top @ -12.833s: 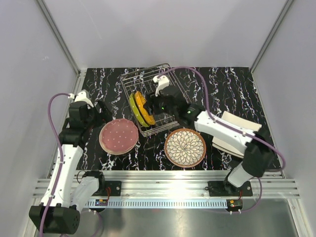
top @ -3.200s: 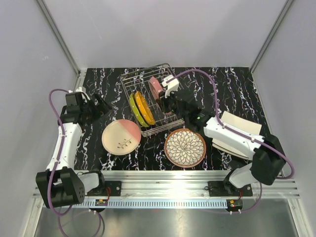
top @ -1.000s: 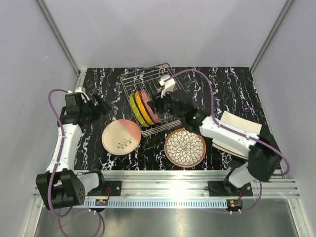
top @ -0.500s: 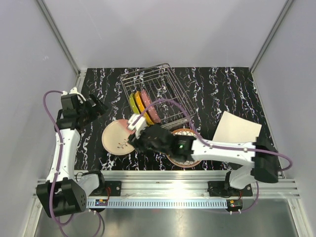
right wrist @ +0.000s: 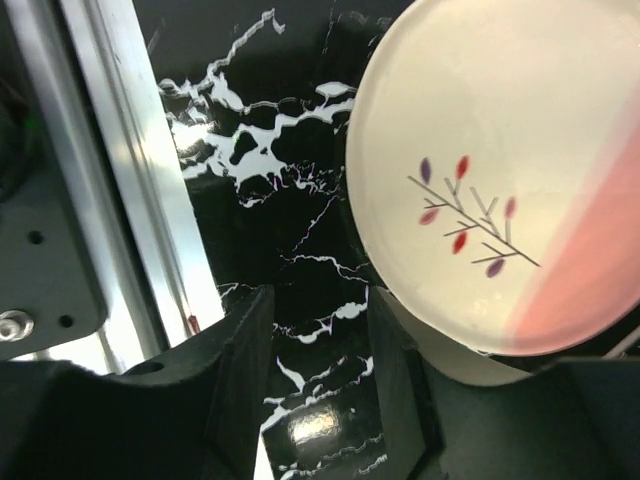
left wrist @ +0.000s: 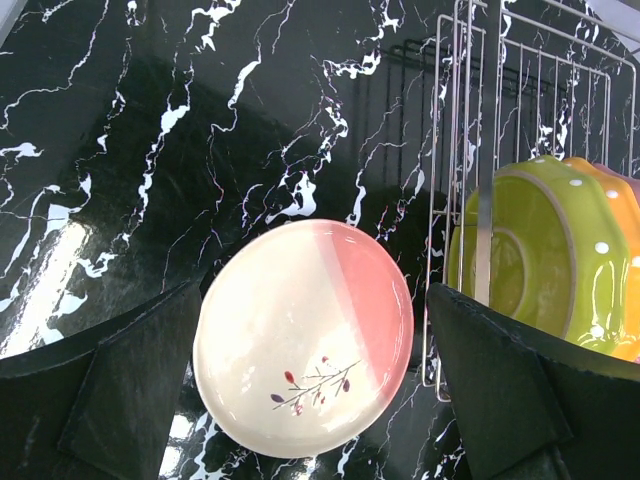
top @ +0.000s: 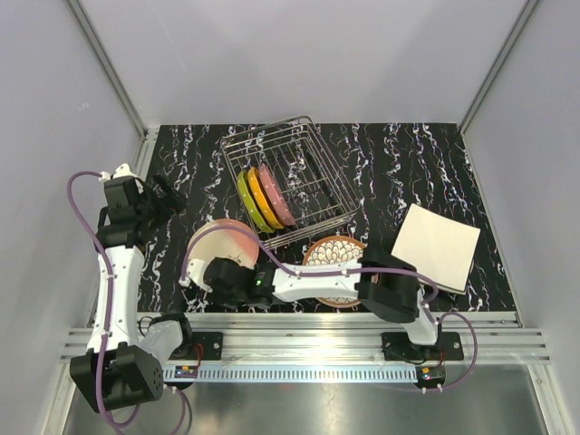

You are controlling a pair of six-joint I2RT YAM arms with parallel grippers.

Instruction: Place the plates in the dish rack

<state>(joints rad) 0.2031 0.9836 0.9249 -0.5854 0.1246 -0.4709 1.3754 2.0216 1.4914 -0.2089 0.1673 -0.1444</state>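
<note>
The wire dish rack (top: 304, 172) holds a lime-green plate (top: 245, 203), an orange plate (top: 260, 197) and a pink plate (top: 276, 192) on edge. A cream-and-pink plate (top: 227, 246) with a twig motif lies on the table in front of the rack. My right gripper (top: 204, 272) reaches low along the near edge, open. Only bare table shows between its fingers (right wrist: 320, 330), and the plate's rim (right wrist: 470, 365) overlaps the right-hand finger (right wrist: 395, 390). My left gripper (top: 161, 194) hangs wide open to the plate's left, framing the plate (left wrist: 300, 340) and empty.
A brown-rimmed petal-patterned plate (top: 333, 255) lies right of the twig plate, partly under my right arm. Cream squarish plates (top: 437, 246) are stacked at the right. The metal rail (right wrist: 110, 180) runs close along the right gripper's left side.
My right arm has swung further left and down, from the dish rack to the twig plate's near-left rim. The left gripper has drawn back slightly to the left.
</note>
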